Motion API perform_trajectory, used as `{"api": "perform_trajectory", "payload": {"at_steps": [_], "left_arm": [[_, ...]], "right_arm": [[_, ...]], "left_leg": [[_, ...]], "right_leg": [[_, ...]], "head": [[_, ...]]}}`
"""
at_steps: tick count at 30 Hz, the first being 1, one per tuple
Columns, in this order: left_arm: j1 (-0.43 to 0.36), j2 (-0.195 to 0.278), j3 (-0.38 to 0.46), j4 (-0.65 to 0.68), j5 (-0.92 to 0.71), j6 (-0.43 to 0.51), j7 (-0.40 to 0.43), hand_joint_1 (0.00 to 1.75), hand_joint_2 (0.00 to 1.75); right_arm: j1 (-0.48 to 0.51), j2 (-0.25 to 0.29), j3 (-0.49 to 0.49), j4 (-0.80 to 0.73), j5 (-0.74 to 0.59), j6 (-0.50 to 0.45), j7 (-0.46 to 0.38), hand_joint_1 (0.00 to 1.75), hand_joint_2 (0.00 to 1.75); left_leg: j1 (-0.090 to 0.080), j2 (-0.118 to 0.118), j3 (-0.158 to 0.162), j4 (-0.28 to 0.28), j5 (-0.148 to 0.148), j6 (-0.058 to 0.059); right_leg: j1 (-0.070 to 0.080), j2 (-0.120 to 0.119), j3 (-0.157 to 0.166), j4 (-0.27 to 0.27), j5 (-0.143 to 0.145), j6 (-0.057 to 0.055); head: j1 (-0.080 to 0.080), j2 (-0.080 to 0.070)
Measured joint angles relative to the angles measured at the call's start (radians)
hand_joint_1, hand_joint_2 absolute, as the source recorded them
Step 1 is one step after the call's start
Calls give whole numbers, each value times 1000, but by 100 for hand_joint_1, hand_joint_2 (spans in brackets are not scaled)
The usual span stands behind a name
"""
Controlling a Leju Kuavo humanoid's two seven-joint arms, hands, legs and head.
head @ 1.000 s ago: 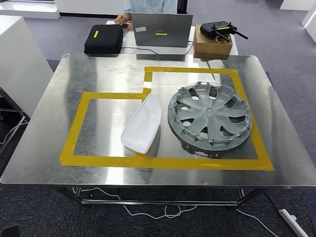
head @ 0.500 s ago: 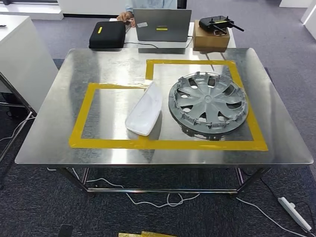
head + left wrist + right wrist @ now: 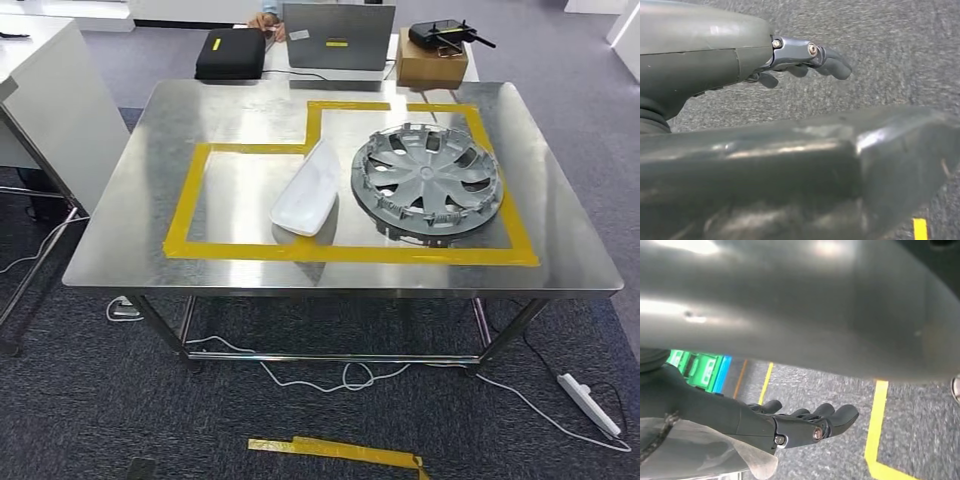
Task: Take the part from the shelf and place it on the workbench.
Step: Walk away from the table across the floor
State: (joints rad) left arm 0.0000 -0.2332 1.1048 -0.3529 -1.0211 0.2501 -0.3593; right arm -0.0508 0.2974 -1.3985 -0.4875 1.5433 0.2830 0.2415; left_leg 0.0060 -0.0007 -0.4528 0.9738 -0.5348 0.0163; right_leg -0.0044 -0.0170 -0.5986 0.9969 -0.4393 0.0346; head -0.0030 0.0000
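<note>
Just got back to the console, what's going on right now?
Nothing is being handled. The hubcap and the white part both lie on the workbench inside the yellow tape outline. The left hand and right hand hang over the carpet with fingers loosely extended, holding nothing. A person sits behind the laptop at the far side.
</note>
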Motion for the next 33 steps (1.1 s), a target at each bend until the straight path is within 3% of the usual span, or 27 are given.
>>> {"api": "perform_trajectory", "payload": {"at_steps": [1, 2, 4, 5, 6, 7, 9, 10, 12, 13, 15, 16, 18, 19, 20, 21, 22, 23, 25, 27, 28, 30, 31, 33], "left_arm": [[0, 0, 0, 2, -2, -1, 0, 0, 0], [-1, 1, 0, 3, -4, -2, 0, 0, 0], [-2, 2, 0, 6, -8, -5, -1, 0, 0], [-2, 2, 0, 7, -10, -6, -1, 0, 0], [-2, 2, 0, 9, -12, -7, -1, 0, 0], [-2, 2, 0, 11, -14, -7, -2, 0, 0], [-5, 1, 0, 13, -16, -7, -2, 0, 0], [-8, 0, 0, 13, -16, -7, -3, 0, 0], [-14, -2, 1, 15, -17, -6, -4, 0, 0], [-15, -2, 1, 15, -18, -6, -4, 0, 0], [-10, 2, 3, 17, -19, -6, -5, 0, 0], [-7, 3, 4, 18, -19, -6, -5, 0, 0], [-4, 4, 6, 20, -20, -6, -5, 0, 0], [-4, 4, 6, 20, -21, -6, -6, 0, 0], [-5, 4, 6, 20, -22, -6, -7, 0, 0], [-6, 5, 6, 21, -22, -6, -7, 0, 0], [-5, 5, 6, 21, -23, -6, -8, 0, 0], [-4, 5, 7, 22, -23, -6, -8, 0, 0], [-5, 5, 7, 22, -23, -6, -8, 0, 0], [-10, 5, 7, 22, -23, -6, -9, 0, 0], [-11, 5, 7, 23, -24, -6, -10, 0, 0], [-7, 6, 8, 24, -24, -6, -11, 0, 0], [-5, 6, 8, 24, -23, -6, -11, 0, 0], [-6, 6, 10, 25, -23, -6, -11, 0, 0]], "right_arm": [[1, 0, 0, 0, 3, 0, 0, 0, 0], [1, 0, 0, 0, 5, -1, 0, 0, 0], [1, -1, 0, 0, 9, -2, 1, 0, 0], [1, -1, 0, 0, 10, -3, 2, 0, 0], [0, -1, 0, 0, 10, -3, 2, 0, 0], [0, -2, 0, 0, 11, -4, 2, 0, 0], [-1, -3, 0, 0, 13, -4, 2, 0, 0], [-1, -3, 0, 0, 14, -4, 2, 0, 0], [-4, -4, 0, -1, 19, -4, 2, 0, 0], [-4, -4, 0, -2, 21, -4, -1, 0, 0], [-3, -3, 0, -1, 23, -3, -6, 0, 0], [-2, -2, 0, -2, 23, -3, -8, 0, 0], [1, -1, 0, -2, 23, -3, -9, 0, 0], [2, -1, 0, -2, 23, -3, -8, 0, 0], [3, -1, 0, -2, 23, -3, -8, 0, 0], [3, -1, 0, -2, 24, -3, -8, 0, 0], [2, -1, 0, -2, 24, -3, -8, 0, 0], [1, -1, 0, -2, 24, -3, -8, 0, 0], [-2, -1, 0, -3, 24, -3, -8, 0, 0], [-4, -1, 0, -3, 24, -3, -9, 0, 0], [-5, -1, 0, -4, 24, -3, -9, 0, 0], [-7, -1, 0, -4, 24, -2, -9, 0, 0], [-7, -1, 0, -4, 24, -2, -9, 0, 0], [-3, -1, 0, -4, 24, -2, -9, 0, 0]], "left_leg": [[1, 2, -11, -2, 11, 10], [1, 3, -26, -3, 24, 17], [-2, 0, -58, -2, 49, 24], [-5, -3, -77, -1, 63, 24], [-7, -7, -96, 1, 78, 23], [-10, -12, -115, 3, 92, 22], [-13, -27, -148, 7, 118, 18], [-16, -35, -161, 10, 131, 15], [-21, -53, -178, 13, 158, 9], [-23, -62, -184, 12, 171, 4], [-21, -76, -195, 12, 185, -6], [-20, -70, -202, 26, 164, -11], [-15, -37, -227, 117, 59, -22], [-11, -22, -239, 189, 1, -29], [-7, -14, -248, 261, -37, -35], [-2, -9, -247, 312, -46, -41], [3, -6, -233, 335, -33, -45], [7, -3, -204, 322, -5, -49], [13, 25, -101, 208, 28, -53], [9, 57, -10, 72, 2, -43], [5, 63, 8, 34, -12, -33], [1, 54, -2, 14, -7, -10], [0, 47, -13, 11, 4, 2], [0, 31, -42, 7, 30, 19]], "right_leg": [[-2, 4, -9, 18, -28, 5], [-4, 8, -23, 55, -75, 9], [-4, 12, -51, 175, -183, 13], [-4, 13, -58, 234, -209, 13], [-4, 14, -53, 271, -207, 12], [-3, 15, -33, 277, -180, 8], [1, 35, 56, 192, -122, -7], [5, 55, 124, 109, -116, -16], [8, 86, 223, -38, -145, -28], [10, 87, 244, -75, -155, -31], [8, 65, 230, -82, -146, -37], [7, 51, 221, -82, -136, -44], [6, 19, 195, -79, -115, -55], [6, 4, 180, -76, -104, -58], [7, -13, 163, -71, -95, -56], [7, -29, 146, -63, -88, -54], [7, -44, 127, -54, -82, -52], [6, -58, 109, -43, -78, -49], [7, -80, 82, -19, -72, -42], [9, -97, 67, 2, -64, -31], [9, -105, 62, 6, -57, -24], [4, -111, 55, 8, -46, -9], [1, -91, 49, 16, -60, -2], [-3, -28, 23, 83, -138, 8]], "head": [[1, 0], [3, 0], [6, 0], [6, 0], [7, 0], [7, 0], [7, 0], [7, 0], [6, 0], [6, 0], [6, 0], [4, 0], [-3, 0], [-6, 0], [-7, 0], [-6, 0], [-6, 0], [-6, 0], [-7, 0], [-8, 0], [-8, 0], [-8, 0], [-8, 0], [-7, 0]]}}
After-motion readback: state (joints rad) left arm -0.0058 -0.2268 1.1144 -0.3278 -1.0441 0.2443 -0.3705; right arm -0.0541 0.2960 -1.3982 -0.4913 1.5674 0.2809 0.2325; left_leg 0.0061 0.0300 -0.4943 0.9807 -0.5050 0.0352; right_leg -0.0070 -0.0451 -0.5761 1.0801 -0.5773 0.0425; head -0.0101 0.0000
